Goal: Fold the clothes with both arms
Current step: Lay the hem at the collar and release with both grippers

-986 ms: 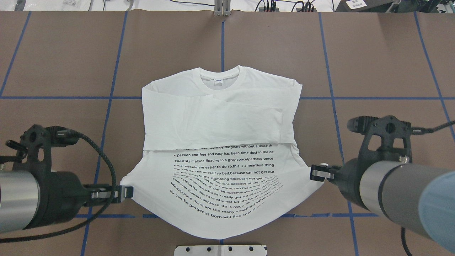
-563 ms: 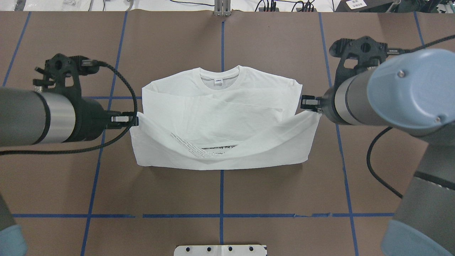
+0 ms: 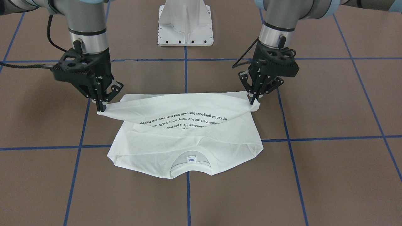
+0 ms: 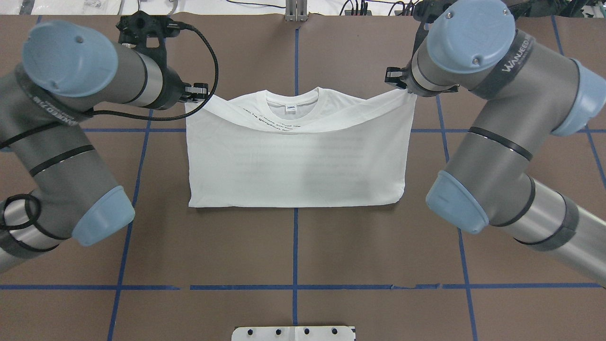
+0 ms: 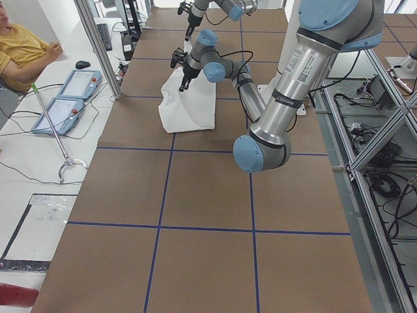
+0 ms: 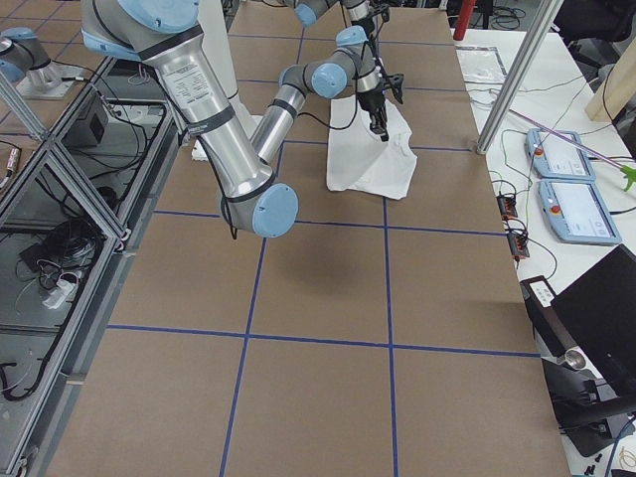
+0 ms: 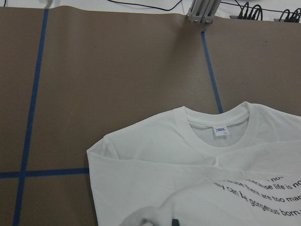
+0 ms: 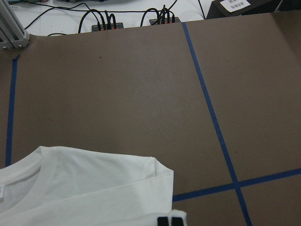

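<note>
Brown paper-covered table [image 4: 293, 246] marked with blue tape lines [image 4: 294, 303], white pedestal base [image 3: 185, 28] at the robot's edge. White long-sleeved T-shirt [image 4: 296, 161] lies at the table centre, collar [image 4: 318, 93] pointing away from the robot, neck label [image 4: 290, 109] showing inside it. Shirt is doubled over: the fold edge sits on the robot's side and the hem is lifted above the shoulder area. Left gripper [image 4: 202, 93] pinches the hem corner on its side, fingers pressed together on the cloth; right gripper [image 4: 403, 88] pinches the opposite hem corner the same way. From the front-facing camera the left gripper [image 3: 253, 99] and right gripper [image 3: 101, 108] point down, each with a bunched corner of fabric between closed tips. Hem hangs between them in a shallow sag, black text lines [image 3: 183, 118] visible on its turned-over face. The sag's middle seems to rest on the layer below, hard to be sure. Shoulders and collar lie flat on the table, uncovered. Left wrist camera looks over the collar, label and part of the print; right wrist camera shows one shoulder corner and dark fingertips [image 8: 169, 220] at the bottom edge with white cloth around them. Both arms reach in from opposite sides, roughly level with each other.
</note>
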Robot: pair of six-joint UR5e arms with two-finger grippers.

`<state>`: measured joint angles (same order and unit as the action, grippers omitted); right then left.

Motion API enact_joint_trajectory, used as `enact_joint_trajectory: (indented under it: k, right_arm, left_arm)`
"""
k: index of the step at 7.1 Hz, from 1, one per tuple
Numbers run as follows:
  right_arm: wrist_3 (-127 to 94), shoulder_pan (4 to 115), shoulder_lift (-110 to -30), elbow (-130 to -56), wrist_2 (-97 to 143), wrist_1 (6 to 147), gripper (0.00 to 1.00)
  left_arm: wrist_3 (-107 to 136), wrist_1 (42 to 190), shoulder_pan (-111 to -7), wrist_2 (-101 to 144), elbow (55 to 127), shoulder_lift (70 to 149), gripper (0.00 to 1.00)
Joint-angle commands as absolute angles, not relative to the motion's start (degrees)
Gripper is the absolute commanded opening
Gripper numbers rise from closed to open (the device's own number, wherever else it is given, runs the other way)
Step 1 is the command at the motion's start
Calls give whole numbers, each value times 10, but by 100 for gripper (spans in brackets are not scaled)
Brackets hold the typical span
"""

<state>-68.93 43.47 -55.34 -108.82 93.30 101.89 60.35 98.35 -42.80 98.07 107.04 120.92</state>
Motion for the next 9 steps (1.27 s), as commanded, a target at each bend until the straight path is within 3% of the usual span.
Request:
enact_joint_trajectory:
  k: [1,4,8,9]
  right_arm:
    - [-688,436,-513,-968,931,945,0]
    - [-688,421,-474,-825,914,860,0]
    - [-670,430,-483,-821,912,848,0]
    - [-671,429,-486,-820,912,848,33]
  left_arm:
    - [585,1089,-432,956,933,1235,0]
    - [577,1215,-429,939,776,1251,0]
    - [577,1240,-429,937,754,1254,0]
    - [575,1241,-428,937,755,1254,49]
